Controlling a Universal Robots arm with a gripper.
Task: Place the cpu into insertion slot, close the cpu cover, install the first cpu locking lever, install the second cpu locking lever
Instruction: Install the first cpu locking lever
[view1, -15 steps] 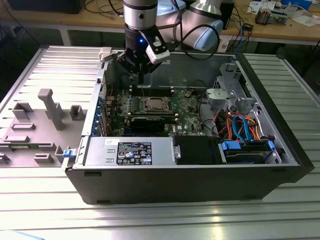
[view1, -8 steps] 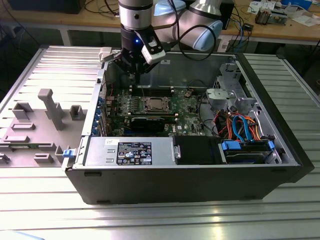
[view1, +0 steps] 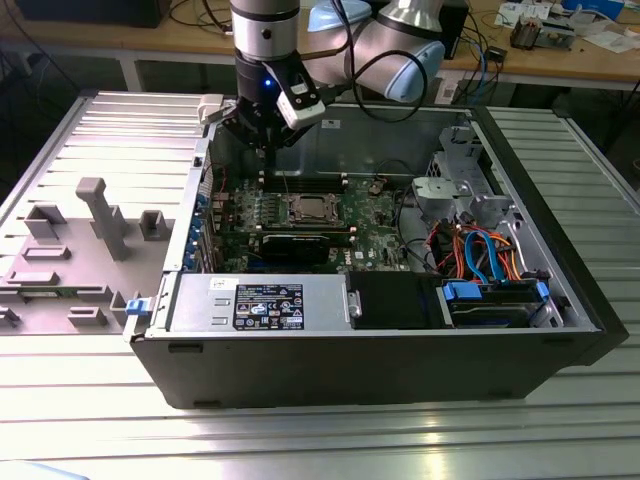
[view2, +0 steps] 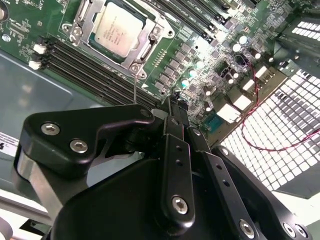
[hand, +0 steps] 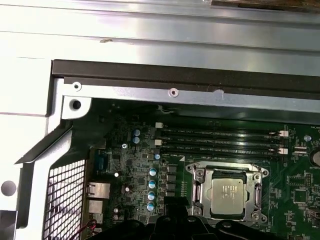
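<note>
While hanging over the board with the gripper pinched shut on nothing, can spot the cpu just below and ahead, lying flat in the insertion slot under the cpu cover. Light, thin, easy to scratch; best held by its edges. Case wall close by, open room above.

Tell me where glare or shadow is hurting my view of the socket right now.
First wrist view: the case's metal wall is washed out bright, while the cpu stays readable. Second wrist view: the cpu is evenly lit, and the dark gripper body blocks the foreground. Exterior view: the case interior sits in shade.
</note>
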